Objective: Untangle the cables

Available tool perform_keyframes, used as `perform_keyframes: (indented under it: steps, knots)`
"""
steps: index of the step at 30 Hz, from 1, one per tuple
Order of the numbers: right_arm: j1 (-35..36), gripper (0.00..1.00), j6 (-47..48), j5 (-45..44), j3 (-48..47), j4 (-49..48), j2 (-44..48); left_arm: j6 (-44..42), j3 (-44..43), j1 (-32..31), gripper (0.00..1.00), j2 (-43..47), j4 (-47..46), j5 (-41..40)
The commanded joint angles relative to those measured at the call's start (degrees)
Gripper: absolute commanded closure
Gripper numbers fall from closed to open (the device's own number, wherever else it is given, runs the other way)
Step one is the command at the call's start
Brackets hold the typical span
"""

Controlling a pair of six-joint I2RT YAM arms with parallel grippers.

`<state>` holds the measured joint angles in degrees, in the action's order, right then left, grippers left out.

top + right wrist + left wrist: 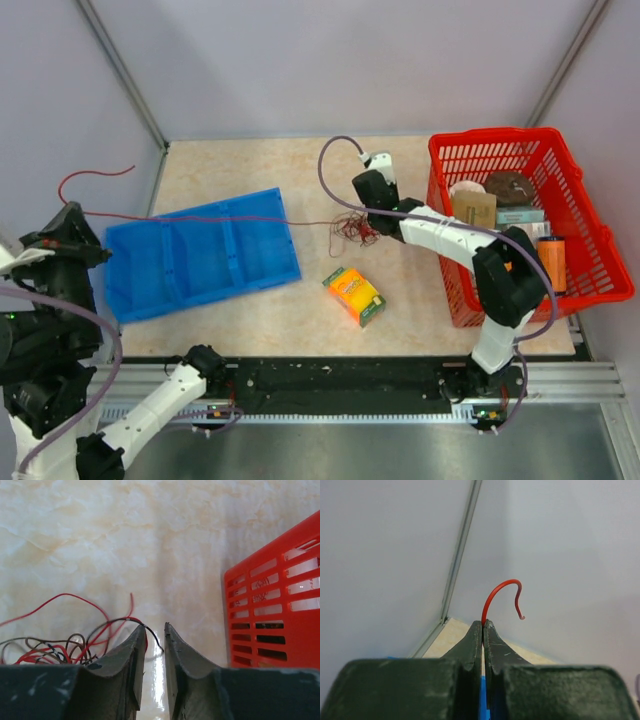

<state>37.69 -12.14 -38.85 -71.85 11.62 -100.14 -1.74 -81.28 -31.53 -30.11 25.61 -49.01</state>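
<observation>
A clump of thin dark red and blackish cables (pixel 352 229) lies on the table's middle. One red cable (pixel 200 218) runs taut from it leftward over the blue tray to my left gripper (pixel 80 214). That gripper is shut on the cable, and the free end (pixel 502 587) curls up past its tips (pixel 483 624). My right gripper (pixel 366 218) hangs low at the clump's right edge. In the right wrist view its jaws (pixel 155 630) stand slightly apart, with a black cable end (pixel 150 635) lying in the gap. The clump (pixel 65 650) sits to their left.
A blue compartment tray (pixel 200 255) lies on the left part of the table. An orange and green box (pixel 354 294) lies in front of the clump. A red basket (pixel 520 150) with several items stands at the right, close to the right gripper (pixel 280 620). Walls enclose the table.
</observation>
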Motion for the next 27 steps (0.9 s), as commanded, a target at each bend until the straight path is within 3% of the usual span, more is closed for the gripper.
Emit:
perform_keyframes:
  steps: [1, 5, 10, 15, 20, 23, 27]
  knots:
    - [-0.25, 0.71, 2.21, -2.55, -5.83, 3.23, -2.60, 5.48, -2.83, -0.02, 1.00, -0.82, -0.57, 6.88]
    - [-0.08, 0.54, 2.12, 6.66, -5.84, 4.73, 0.55, 14.46, -3.45, -0.02, 1.00, -5.21, 2.69, 14.82]
    - [0.54, 0.33, 2.73, 16.24, -4.35, 6.22, 6.78, 13.87, -4.50, -0.02, 1.00, -9.26, -1.16, 15.53]
    - [0.63, 0.18, 5.63, 41.08, 3.19, -0.08, 16.00, 12.90, -8.81, -0.02, 1.00, -13.22, -1.87, 15.96]
    - [7.12, 0.01, 11.26, 65.09, 14.71, -18.00, 25.51, 13.60, -9.52, -0.02, 1.00, -13.93, -2.23, 17.37]
    - [10.38, 0.01, 5.40, 73.73, 14.56, -25.31, 23.60, 13.95, -8.90, -0.02, 1.00, -13.40, -2.05, 17.37]
    - [13.63, 0.03, 1.16, 73.83, 11.04, -29.37, 18.94, 14.57, -8.46, -0.02, 1.00, -12.52, -1.53, 17.46]
